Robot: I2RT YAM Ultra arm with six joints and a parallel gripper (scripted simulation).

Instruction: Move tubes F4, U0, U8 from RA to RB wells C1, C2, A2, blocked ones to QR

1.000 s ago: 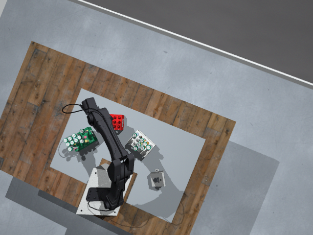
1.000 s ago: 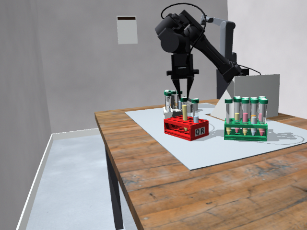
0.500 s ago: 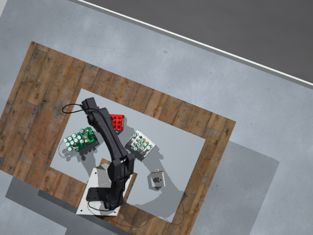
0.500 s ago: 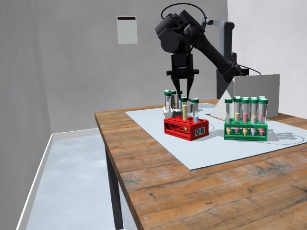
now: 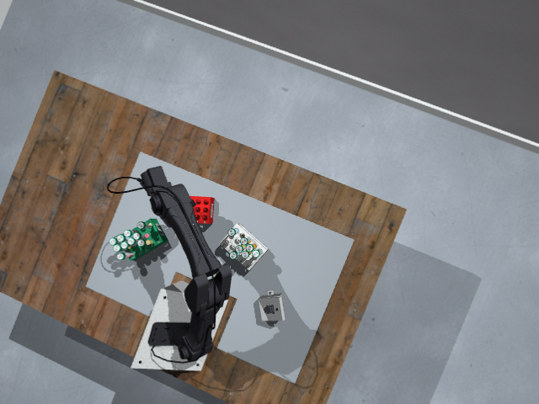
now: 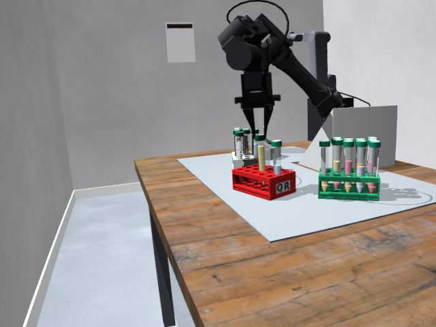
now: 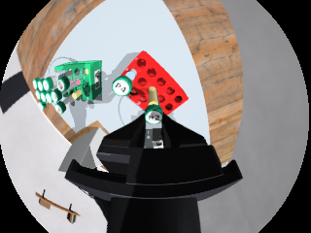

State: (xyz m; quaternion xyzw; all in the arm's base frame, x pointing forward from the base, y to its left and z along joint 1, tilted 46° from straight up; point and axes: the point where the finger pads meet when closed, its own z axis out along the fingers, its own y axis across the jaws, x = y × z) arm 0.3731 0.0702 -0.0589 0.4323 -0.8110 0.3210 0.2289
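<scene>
My gripper [image 6: 258, 134] [image 7: 154, 116] points straight down over the red rack QR [image 5: 204, 220] [image 6: 253, 186] [image 7: 144, 59]. It is shut on the green cap of tube H2 [image 6: 261, 158] [image 7: 154, 116], which has tan contents and stands upright with its lower end in a QR well. Tube P4 [image 6: 276, 156] [image 7: 120, 87] stands in QR beside it. The green rack RA [image 5: 152, 245] [image 6: 348, 194] [image 7: 92, 68] holds several green-capped tubes. The white rack RB [image 5: 257, 261] [image 6: 237, 162] holds several tubes behind QR. The arm hides the gripper in the overhead view.
The DONE button box [image 5: 271, 308] sits on the grey mat [image 5: 304, 261] to the right of the arm's base. A white panel [image 6: 364, 133] stands behind RA. The mat lies on a wooden table [image 6: 281, 274].
</scene>
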